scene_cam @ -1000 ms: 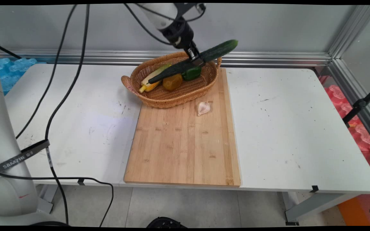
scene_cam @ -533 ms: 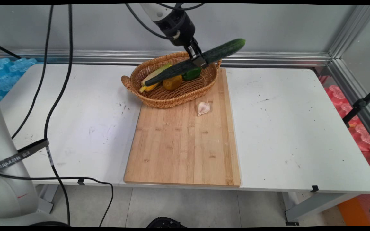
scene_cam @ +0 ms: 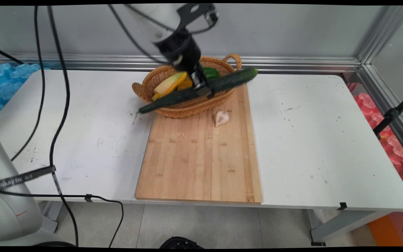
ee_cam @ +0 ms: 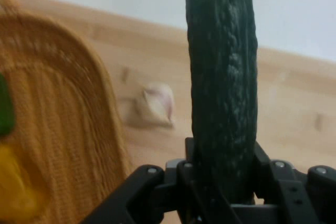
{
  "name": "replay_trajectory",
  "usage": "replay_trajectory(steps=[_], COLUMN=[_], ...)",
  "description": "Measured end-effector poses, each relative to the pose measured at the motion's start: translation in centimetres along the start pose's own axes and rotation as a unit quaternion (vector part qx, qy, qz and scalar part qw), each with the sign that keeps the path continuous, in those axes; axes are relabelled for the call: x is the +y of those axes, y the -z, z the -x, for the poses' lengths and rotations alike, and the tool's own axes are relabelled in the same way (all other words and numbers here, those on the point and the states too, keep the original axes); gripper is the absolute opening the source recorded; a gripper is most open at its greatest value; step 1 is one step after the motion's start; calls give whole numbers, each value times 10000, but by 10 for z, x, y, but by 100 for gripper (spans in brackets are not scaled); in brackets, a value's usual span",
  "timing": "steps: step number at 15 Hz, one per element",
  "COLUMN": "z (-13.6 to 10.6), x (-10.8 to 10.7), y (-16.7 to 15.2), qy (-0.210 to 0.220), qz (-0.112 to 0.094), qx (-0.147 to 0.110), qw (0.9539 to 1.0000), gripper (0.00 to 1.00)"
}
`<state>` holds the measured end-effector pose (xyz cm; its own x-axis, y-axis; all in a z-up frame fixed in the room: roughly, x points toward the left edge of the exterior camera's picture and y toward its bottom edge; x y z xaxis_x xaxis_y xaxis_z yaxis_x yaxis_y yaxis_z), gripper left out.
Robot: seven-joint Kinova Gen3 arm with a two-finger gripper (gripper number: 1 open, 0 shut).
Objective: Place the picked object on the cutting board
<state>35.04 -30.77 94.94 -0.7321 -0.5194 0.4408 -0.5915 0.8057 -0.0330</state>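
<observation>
My gripper [scene_cam: 203,90] is shut on a long dark green cucumber [scene_cam: 227,80], held near its middle and tilted, hanging over the front rim of the wicker basket [scene_cam: 184,106]. In the hand view the cucumber [ee_cam: 223,77] rises between the fingers, with the basket [ee_cam: 58,119] on the left and a garlic bulb [ee_cam: 156,104] beyond it on the board. The basket holds a corn cob [scene_cam: 168,83], a yellow-orange piece [scene_cam: 185,84] and a green pepper [scene_cam: 211,72]. The garlic bulb [scene_cam: 221,117] lies on the wooden cutting board [scene_cam: 201,161], just in front of the basket.
The cutting board lies in the middle of the white table [scene_cam: 327,140], and the basket rests on its far end. Black cables [scene_cam: 56,115] hang over the table's left part. A metal rail and wall run along the back.
The gripper has carried the cucumber toward the near side, from above the basket's back to over its front rim. The pepper and the basket's far handle now show.
</observation>
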Motion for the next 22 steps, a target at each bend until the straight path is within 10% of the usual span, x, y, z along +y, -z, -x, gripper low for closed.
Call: replay_trajectory(steps=[8, 21, 22], z=[43, 59, 59], x=[43, 45, 44], y=[-54, -148, -150], qy=[1, -66, -77], qz=[-175, -273, -268], qx=[-564, -833, -831], qw=[9983, 9961, 9962], gripper=[0, 0, 100])
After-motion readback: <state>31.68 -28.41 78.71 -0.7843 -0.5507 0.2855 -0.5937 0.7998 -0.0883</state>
